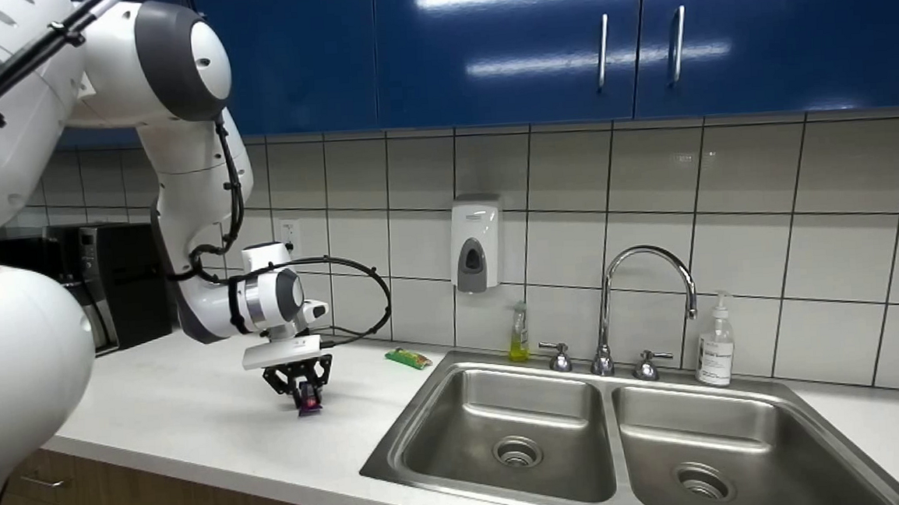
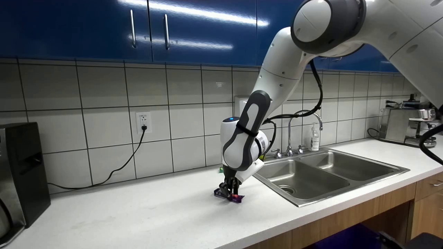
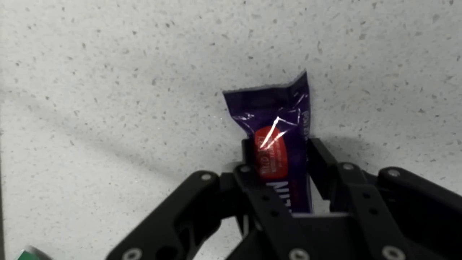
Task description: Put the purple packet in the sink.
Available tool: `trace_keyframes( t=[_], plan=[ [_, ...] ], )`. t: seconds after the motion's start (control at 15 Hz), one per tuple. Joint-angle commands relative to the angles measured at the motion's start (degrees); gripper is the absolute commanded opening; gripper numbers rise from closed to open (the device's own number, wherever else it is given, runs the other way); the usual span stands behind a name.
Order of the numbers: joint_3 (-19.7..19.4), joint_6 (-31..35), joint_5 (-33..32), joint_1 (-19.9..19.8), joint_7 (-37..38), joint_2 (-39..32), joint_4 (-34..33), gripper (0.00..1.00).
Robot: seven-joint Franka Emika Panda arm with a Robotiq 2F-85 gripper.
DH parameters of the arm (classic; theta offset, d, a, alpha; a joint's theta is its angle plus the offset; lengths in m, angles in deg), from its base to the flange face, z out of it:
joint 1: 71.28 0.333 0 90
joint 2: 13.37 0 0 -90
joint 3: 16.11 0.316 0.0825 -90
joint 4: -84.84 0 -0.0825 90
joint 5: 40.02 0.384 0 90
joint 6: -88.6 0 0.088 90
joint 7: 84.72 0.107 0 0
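The purple packet (image 3: 269, 104) has a red oval label and white letters in the wrist view. My gripper (image 3: 280, 144) has one finger against each long side of it, and it is still closing on the packet; the packet's lower part is hidden behind the gripper. In both exterior views the packet (image 1: 310, 409) (image 2: 237, 198) shows under the fingertips of the gripper (image 1: 307, 394) (image 2: 229, 191), at or just above the white counter; I cannot tell whether it touches. The double-basin steel sink (image 1: 384, 464) (image 2: 277, 191) lies beside the gripper, its left basin nearer.
A small green packet (image 1: 407, 358) lies near the wall, and its corner shows in the wrist view (image 3: 28, 255). Behind the sink stand a curved faucet (image 1: 603, 313), a yellow soap bottle (image 1: 518, 332) and a white pump bottle (image 1: 715, 349). A black appliance (image 2: 26, 173) stands on the counter.
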Motion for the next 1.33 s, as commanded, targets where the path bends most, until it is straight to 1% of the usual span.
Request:
trace_keyframes(
  t=[0.0, 0.33, 0.47, 0.67, 0.93, 1.07, 1.27],
  plan=[
    [0.76, -1.38, -1.18, -0.90, 1.66, 0.60, 0.78, 0.14],
    [0.51, -1.53, -1.09, -0.91, 2.26, 1.00, 1.18, 0.12],
    [0.80, -2.04, -0.63, -1.16, 2.64, 2.19, 1.59, 0.11],
    [0.99, -3.26, 0.17, -1.45, 4.14, 5.75, 3.47, 0.11],
    [0.81, -5.66, 0.03, -2.02, 6.17, 13.23, 7.77, 0.11],
    [0.98, -7.39, 0.36, -3.23, 7.34, 16.68, 9.34, 0.11],
    [1.01, -9.06, 1.12, -6.18, 9.13, 21.28, 11.45, 0.11]
  ],
)
